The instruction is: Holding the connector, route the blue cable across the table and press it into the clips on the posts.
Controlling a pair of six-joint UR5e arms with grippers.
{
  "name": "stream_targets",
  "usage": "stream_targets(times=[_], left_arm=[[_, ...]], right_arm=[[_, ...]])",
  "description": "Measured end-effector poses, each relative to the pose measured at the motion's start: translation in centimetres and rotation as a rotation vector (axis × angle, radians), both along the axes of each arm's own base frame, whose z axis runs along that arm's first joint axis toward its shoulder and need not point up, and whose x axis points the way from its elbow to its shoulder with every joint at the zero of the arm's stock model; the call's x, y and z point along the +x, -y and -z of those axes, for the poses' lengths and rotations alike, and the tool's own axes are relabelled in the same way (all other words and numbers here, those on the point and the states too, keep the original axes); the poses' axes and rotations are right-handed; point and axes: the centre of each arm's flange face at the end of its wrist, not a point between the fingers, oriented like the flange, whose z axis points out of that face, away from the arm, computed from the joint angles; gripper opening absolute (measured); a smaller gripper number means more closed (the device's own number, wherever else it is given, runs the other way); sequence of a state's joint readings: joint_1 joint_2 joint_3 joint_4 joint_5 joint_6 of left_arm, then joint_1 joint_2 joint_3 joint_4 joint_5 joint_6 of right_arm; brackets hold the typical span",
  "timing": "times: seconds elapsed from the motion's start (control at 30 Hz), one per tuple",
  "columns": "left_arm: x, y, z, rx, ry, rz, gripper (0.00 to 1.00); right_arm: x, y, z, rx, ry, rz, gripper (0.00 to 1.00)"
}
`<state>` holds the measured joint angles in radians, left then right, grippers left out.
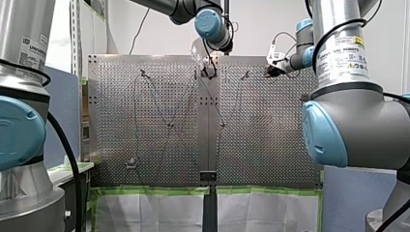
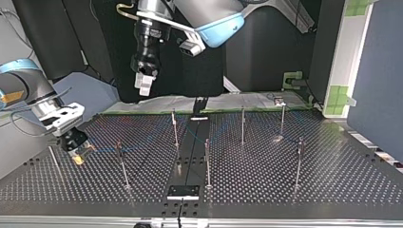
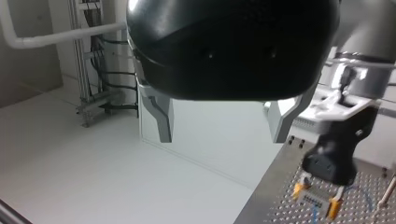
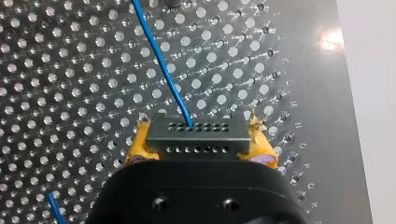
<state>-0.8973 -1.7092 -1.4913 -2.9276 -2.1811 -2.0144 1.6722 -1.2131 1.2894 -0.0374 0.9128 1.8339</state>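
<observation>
My right gripper (image 2: 76,151) is clamped by its yellow pads (image 4: 137,143) on the connector (image 4: 196,135), low over the surface (image 2: 332,175) at the top view's left (likely for a taut line at clip height). The blue cable (image 4: 161,60) leaves the connector's face and runs over the holes toward the posts (image 2: 175,128). Whether any clip has it, I cannot tell. My left gripper (image 3: 220,122) hangs wide open and empty, raised well clear. Beyond the perforated plate are pale wall and floor.
</observation>
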Motion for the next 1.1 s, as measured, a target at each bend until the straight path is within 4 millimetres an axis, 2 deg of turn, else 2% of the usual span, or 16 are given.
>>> stream_targets(times=[0.33, 0.5, 0.77, 1.1], left_arm=[[-4.7, 0.4, 1.8, -0.118, -0.017, 0.014, 1.00], [-6.4, 1.2, 4.6, -0.158, -0.043, 0.037, 1.00], [-5.0, 1.5, 11.9, -0.157, -0.103, 0.018, 1.00], [-1.6, 0.0, 21.0, -0.057, -0.152, -0.011, 1.00]], right_arm=[[0.1, -0.1, 0.0, 0.000, 0.000, -0.001, 0.00], [0.2, -0.1, 0.0, 0.000, 0.000, -0.002, 0.00], [0.2, -0.1, 0.0, 0.001, 0.000, -0.003, 0.00], [0.3, -0.1, 0.1, 0.001, -0.001, -0.004, 0.00]])
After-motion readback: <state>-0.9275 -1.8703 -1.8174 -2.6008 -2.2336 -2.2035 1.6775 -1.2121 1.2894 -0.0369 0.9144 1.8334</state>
